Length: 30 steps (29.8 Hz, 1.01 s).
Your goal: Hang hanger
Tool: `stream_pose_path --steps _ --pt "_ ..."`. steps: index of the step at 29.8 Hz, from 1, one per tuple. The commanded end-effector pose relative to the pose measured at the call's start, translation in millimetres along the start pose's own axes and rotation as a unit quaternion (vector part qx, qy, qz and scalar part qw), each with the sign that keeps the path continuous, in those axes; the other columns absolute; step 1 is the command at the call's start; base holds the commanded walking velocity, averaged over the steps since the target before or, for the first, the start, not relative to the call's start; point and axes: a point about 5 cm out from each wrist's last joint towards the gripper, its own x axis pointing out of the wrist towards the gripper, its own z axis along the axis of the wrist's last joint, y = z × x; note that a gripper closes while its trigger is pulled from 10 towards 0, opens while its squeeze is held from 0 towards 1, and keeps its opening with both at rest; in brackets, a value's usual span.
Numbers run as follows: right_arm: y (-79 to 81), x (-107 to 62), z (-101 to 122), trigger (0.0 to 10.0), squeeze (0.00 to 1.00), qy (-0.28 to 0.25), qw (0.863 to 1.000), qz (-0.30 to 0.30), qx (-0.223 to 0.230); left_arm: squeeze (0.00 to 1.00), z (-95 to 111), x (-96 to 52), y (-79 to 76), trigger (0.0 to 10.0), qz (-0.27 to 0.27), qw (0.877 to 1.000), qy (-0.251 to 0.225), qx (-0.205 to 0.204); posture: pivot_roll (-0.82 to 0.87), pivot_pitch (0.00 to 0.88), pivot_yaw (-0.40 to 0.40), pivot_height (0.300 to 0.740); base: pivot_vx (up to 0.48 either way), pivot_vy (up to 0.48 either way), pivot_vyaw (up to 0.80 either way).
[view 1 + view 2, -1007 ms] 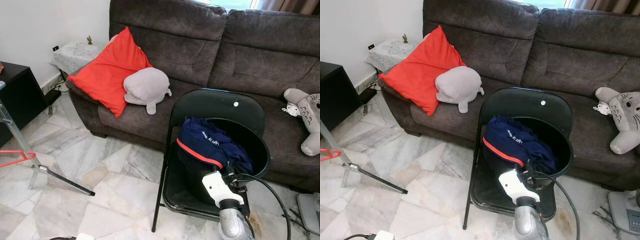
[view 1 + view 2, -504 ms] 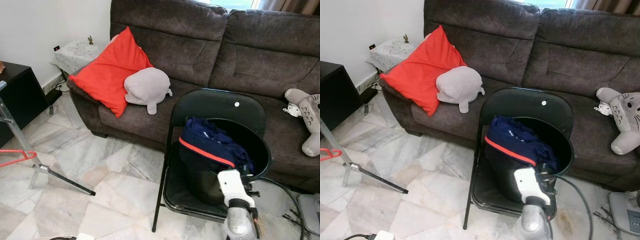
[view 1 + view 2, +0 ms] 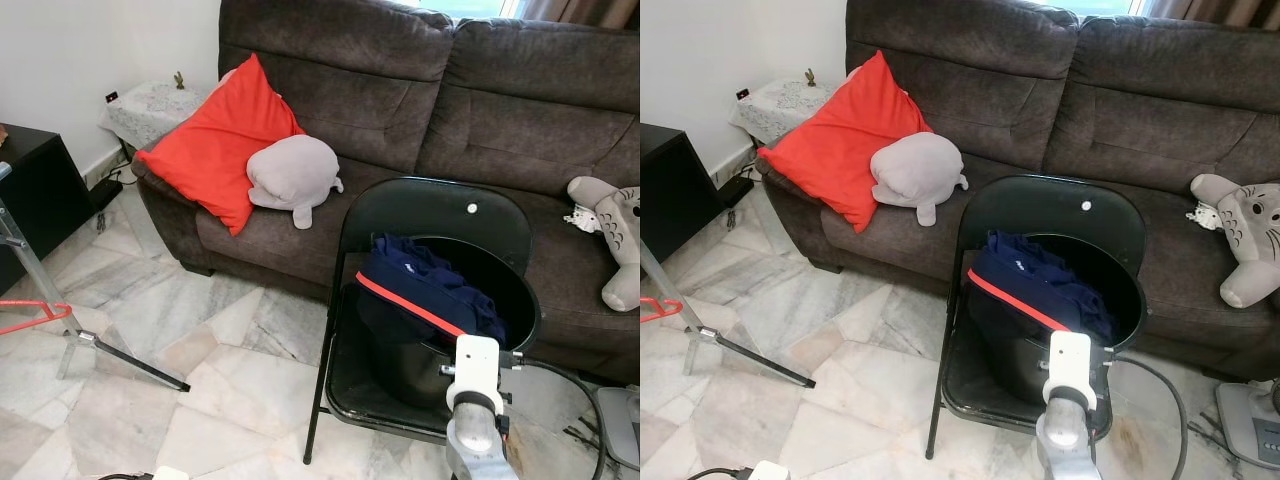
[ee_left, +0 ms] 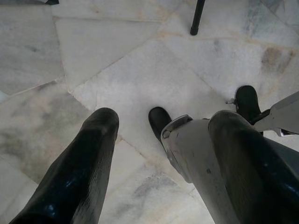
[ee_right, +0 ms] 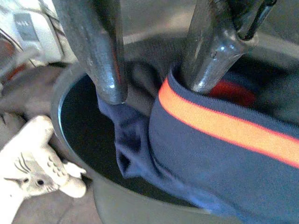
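My right gripper (image 5: pixel 154 70) sits in the bucket (image 3: pixel 505 270) on the chair (image 3: pixel 400 215), jaws apart astride the navy garment (image 3: pixel 430 295). I see a red hanger by the metal stand; close only on one. Left gripper (image 4: pixel 163 154) hangs open.

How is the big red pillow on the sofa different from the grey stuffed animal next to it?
The square red pillow is bright and flat-sided with sharp corners, while the grey round plush toy is pale, blobby and rounded. The pillow is clearly the larger of the two. The pillow stands propped up on one corner, leaning against the sofa's backrest; the plush lies low on the seat, resting against the pillow. Both look soft and sit at the same end of the dark brown fabric sofa.
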Motion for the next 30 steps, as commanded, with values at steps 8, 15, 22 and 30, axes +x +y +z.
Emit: stream_pose_path --steps 8,15,22,30 --pt "2.4 3.3 7 10.0 0.0 -0.027 0.999 0.015 0.043 0.0 -5 -1.4 -0.6 10.0 -0.004 1.0 0.012 0.01 0.0 0.095 -0.032 0.74 0.0 0.0 0.0" --pt "16.5 2.7 0 10.0 0.0 -0.004 0.997 0.067 0.033 0.0 -5 -1.4 -0.7 10.0 -0.006 1.0 0.012 0.012 0.01 0.096 -0.028 0.74 0.0 0.0 0.0" --pt "15.3 9.5 4 10.0 0.0 -0.009 0.998 0.058 0.028 0.0 -6 -1.6 -0.6 10.0 -0.004 1.0 0.012 0.011 0.01 0.098 -0.025 0.74 0.0 0.0 0.0" --pt "7.8 18.9 13 10.0 0.0 -0.019 0.999 0.035 0.028 0.0 -6 -1.7 -0.5 10.0 -0.004 1.0 0.012 0.012 0.02 0.096 -0.025 0.74 0.0 0.0 0.0"
